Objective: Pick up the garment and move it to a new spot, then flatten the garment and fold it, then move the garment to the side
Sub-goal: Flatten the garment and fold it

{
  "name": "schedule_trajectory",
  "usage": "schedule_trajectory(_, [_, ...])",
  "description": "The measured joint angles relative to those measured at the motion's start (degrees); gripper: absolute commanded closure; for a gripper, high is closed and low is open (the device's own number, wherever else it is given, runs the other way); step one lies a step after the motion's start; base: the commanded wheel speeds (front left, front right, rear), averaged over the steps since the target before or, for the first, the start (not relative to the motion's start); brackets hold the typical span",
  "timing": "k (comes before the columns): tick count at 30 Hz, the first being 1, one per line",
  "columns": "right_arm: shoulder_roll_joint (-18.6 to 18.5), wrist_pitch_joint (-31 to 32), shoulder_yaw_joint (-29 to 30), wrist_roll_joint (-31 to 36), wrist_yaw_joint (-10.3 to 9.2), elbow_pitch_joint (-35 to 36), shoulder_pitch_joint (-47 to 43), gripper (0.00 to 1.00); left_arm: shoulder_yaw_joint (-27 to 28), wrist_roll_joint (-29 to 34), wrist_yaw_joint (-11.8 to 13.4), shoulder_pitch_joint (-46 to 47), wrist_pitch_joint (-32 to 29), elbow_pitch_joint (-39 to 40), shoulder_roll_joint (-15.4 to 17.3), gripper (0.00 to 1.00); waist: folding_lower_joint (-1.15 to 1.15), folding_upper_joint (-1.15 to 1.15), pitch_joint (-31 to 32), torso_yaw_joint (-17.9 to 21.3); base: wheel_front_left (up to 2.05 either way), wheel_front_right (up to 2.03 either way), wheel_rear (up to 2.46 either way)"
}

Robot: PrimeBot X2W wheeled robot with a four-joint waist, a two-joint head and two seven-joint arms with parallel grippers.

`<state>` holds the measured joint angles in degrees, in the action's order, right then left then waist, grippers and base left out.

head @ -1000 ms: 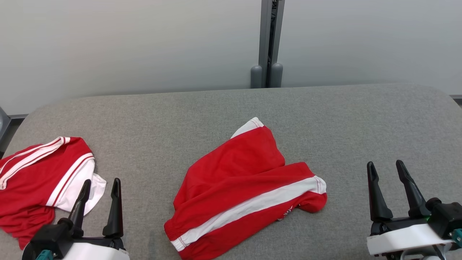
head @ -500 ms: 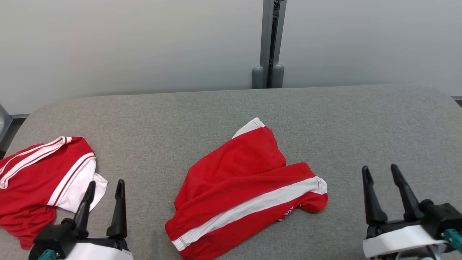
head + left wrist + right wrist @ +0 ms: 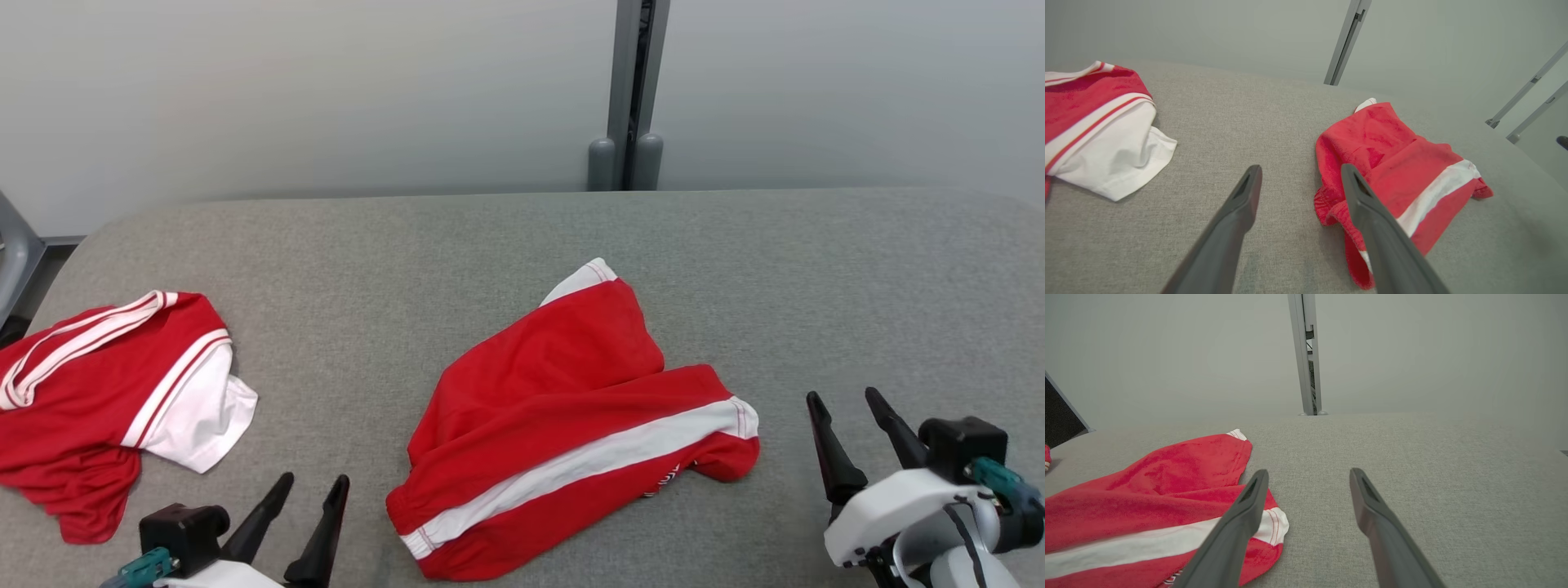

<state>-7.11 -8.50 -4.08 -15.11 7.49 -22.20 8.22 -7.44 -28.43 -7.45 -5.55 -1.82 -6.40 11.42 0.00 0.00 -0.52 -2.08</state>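
The garment (image 3: 563,408), red shorts with a white side stripe, lies crumpled on the middle of the grey padded table (image 3: 457,245). My left gripper (image 3: 314,482) hovers open just left of its waistband end, nothing between the fingers. In the left wrist view the garment (image 3: 1392,151) lies beyond and to the right of the open left gripper (image 3: 1301,168). My right gripper (image 3: 842,396) stands open to the right of the garment's striped leg end, apart from it. From the right wrist, the garment (image 3: 1147,490) spreads to the left of the open right gripper (image 3: 1309,471).
A second red and white garment (image 3: 106,392) lies bunched at the table's left edge, also seen from the left wrist as the second garment (image 3: 1094,118). A grey post (image 3: 633,90) stands against the pale wall behind the table. Bare grey fabric stretches to the right.
The head camera has shifted a little. My left gripper has moved right and toward the near edge, closer to the garment. My right gripper has drawn slightly lower and inward. Both garments lie unmoved.
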Motion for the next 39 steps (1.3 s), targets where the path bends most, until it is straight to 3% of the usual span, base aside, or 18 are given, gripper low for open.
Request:
schedule_trajectory(7, [-2.08, 9.93, -5.14, -6.09, 0.00, -8.54, 6.61, 0.00, -4.77, -6.65, 0.00, -1.58, -8.61, 4.46, 3.90, 0.00, 0.00, 0.00, -2.11, -2.28, 0.00, 0.00, 0.00])
schedule_trajectory(11, [-2.87, 13.34, -6.65, -8.23, 0.00, -12.29, 9.16, 0.00, -9.22, -10.21, -0.01, -1.96, -10.34, 7.05, 5.93, 0.00, 0.00, 0.00, -3.46, -3.54, 0.00, 0.00, 0.00])
schedule_trajectory(19, [-3.38, 15.10, -7.72, -9.80, 0.00, -17.30, 13.73, 0.00, -17.01, -13.08, 0.00, 2.13, -9.54, 7.15, 9.27, 0.00, 0.00, 0.00, -6.22, -5.31, 0.00, 0.00, 0.00])
schedule_trajectory(39, [-2.98, 14.83, -12.18, -12.74, -0.08, -24.75, 19.20, 0.00, -31.41, -21.13, -0.01, 11.37, -4.49, 0.03, 11.80, 0.00, 0.00, 0.00, -9.04, -6.05, 0.00, 0.00, 0.00])
